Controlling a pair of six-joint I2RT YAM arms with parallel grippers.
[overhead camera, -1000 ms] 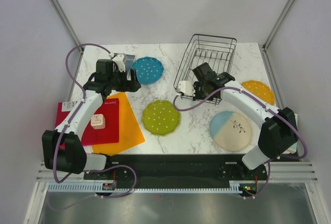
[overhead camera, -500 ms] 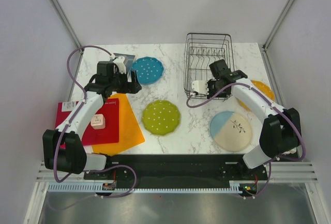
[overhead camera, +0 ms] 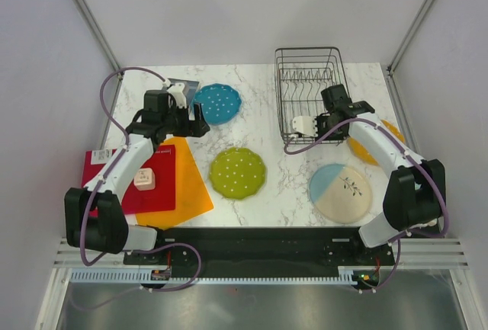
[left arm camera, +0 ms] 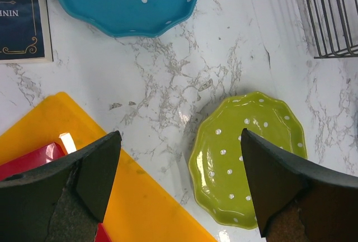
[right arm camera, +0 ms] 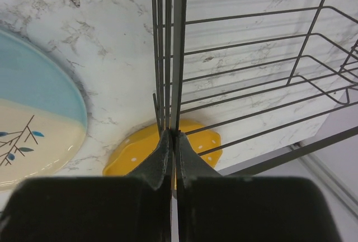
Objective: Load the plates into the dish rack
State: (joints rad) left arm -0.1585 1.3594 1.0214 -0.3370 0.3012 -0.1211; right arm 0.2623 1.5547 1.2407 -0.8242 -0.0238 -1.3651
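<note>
Pinches an upright wall wire of the dish rack [overhead camera: 309, 86], seemingly at its near right corner, with the right gripper [right arm camera: 172, 136], fingers pressed together on the wire. Holds the left gripper [left arm camera: 178, 136] spread wide above the marble, between the teal plate [overhead camera: 218, 103] and the lime-green plate [overhead camera: 237, 172]. Has the cream plate [overhead camera: 340, 191] lying flat at near right and the orange plate [right arm camera: 131, 150] just right of the rack.

Teal plate [overhead camera: 218, 103] w/ wht dots.
</note>
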